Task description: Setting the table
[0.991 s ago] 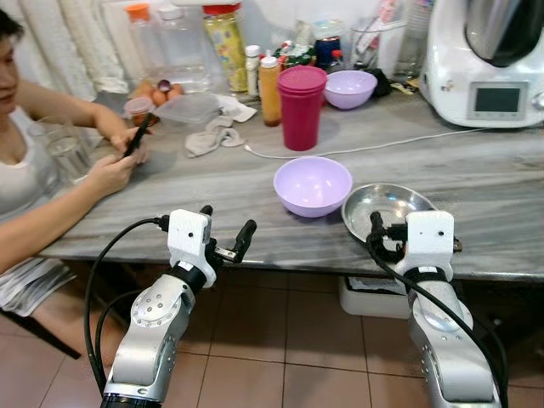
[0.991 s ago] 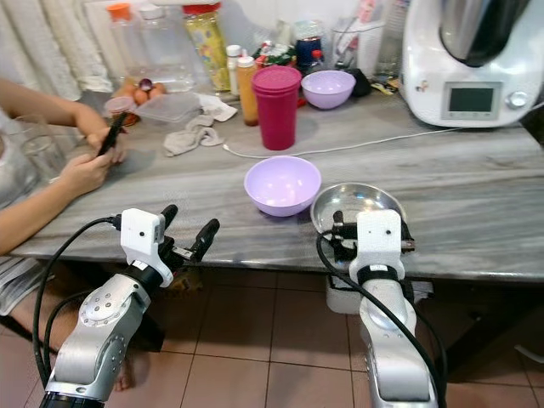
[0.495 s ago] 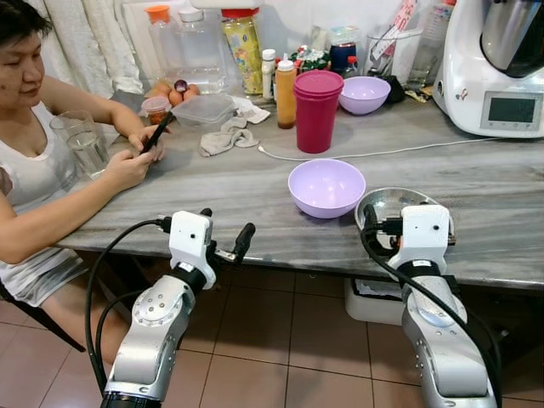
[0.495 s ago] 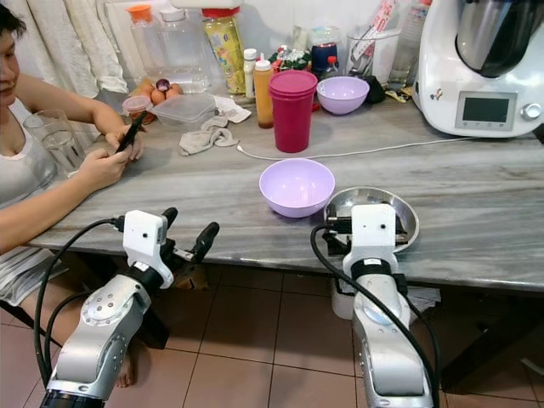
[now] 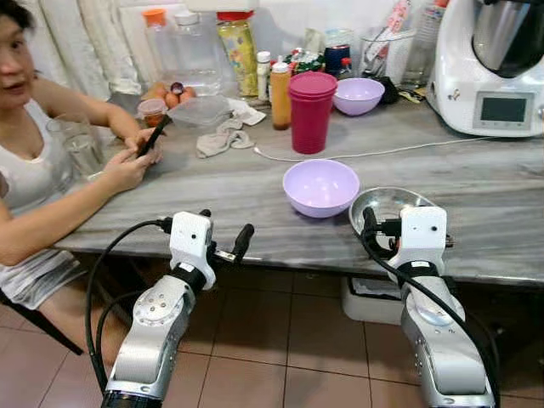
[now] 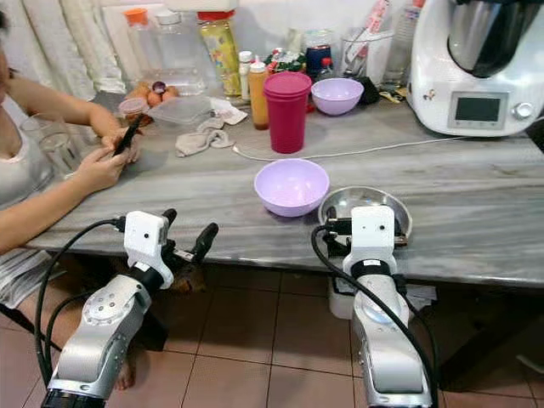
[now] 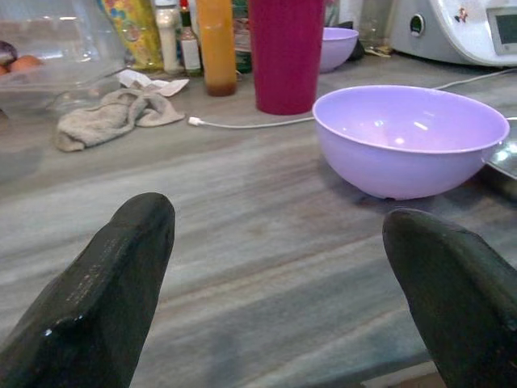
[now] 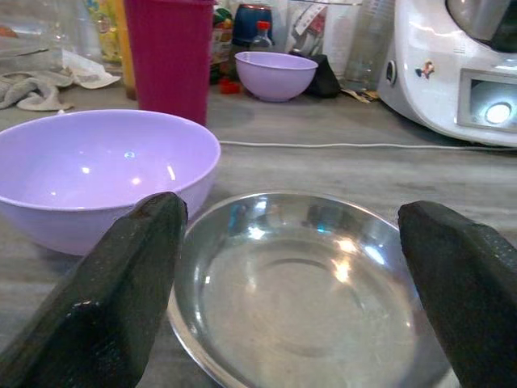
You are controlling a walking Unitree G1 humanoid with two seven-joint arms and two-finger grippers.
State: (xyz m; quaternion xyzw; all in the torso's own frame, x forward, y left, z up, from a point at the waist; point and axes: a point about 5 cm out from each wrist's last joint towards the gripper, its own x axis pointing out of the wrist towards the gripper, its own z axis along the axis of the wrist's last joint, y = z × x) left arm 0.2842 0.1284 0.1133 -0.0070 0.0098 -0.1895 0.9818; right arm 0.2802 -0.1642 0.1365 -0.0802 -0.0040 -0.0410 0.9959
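Right gripper [image 8: 291,267] fingers apart, straddling empty shiny steel dish [image 5: 387,204] at grey marble table [image 5: 476,183] edge. Left gripper [image 7: 275,267] spread, holding nothing. Lilac plastic bowl [image 5: 320,187] empty, touching dish.

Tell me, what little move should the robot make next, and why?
Probably ease the right gripper forward around the steel plate: its open fingers already flank the plate at the table edge beside the near purple bowl, touching nothing yet.

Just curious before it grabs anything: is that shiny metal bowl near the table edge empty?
Empty. The right wrist view looks straight into the metal bowl: bare shiny bottom, reflections only.
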